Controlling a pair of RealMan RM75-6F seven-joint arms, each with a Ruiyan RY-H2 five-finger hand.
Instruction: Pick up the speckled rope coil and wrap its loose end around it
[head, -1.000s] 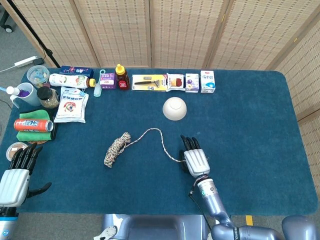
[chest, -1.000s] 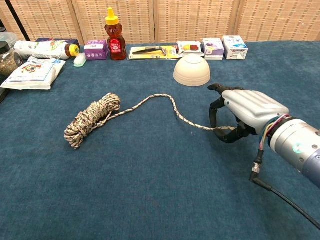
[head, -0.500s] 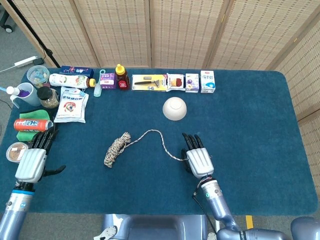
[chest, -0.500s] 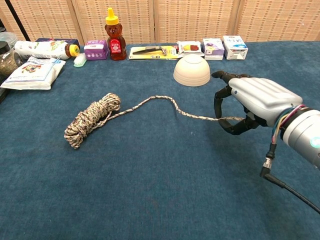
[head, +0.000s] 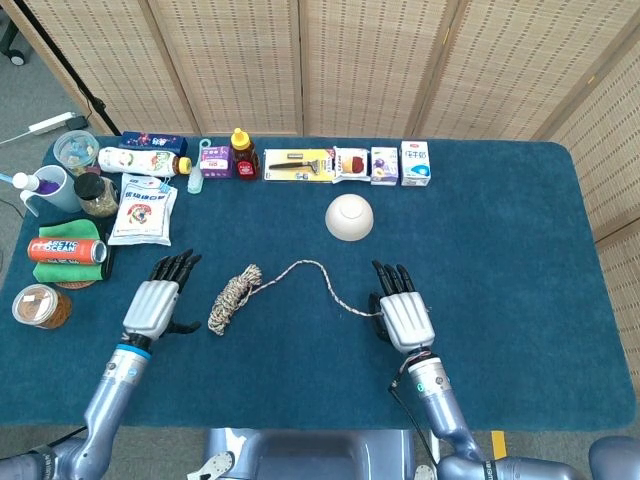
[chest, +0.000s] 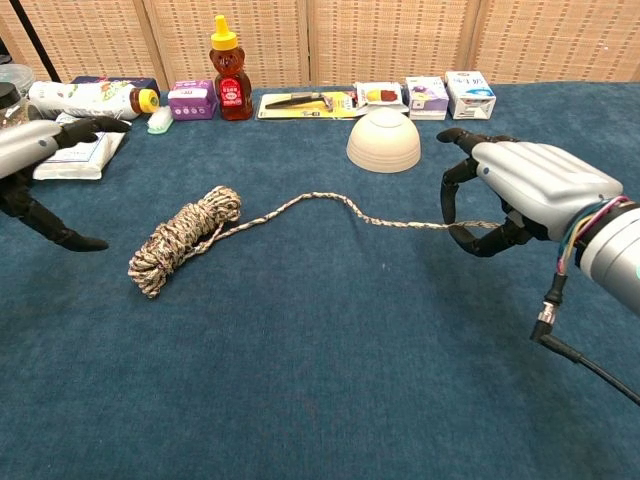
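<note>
The speckled brown-and-white rope coil (head: 234, 298) lies left of centre on the blue table (head: 500, 230). The right hand (head: 400, 314) pinches its loose end (chest: 470, 225); the left hand (head: 158, 303), fingers spread and empty, hovers left of the coil.

Two robot hands, each with a pale silver-grey shell over the back and black jointed fingers. The right hand (chest: 520, 195) joins a rounded metallic grey-blue forearm; a bundle of thin coloured wires runs across its wrist, and a black cable with a plug hangs beneath. The left hand (head: 155, 305) has the same silver back, black fingers and a grey-blue forearm with a light wrist band.
</note>
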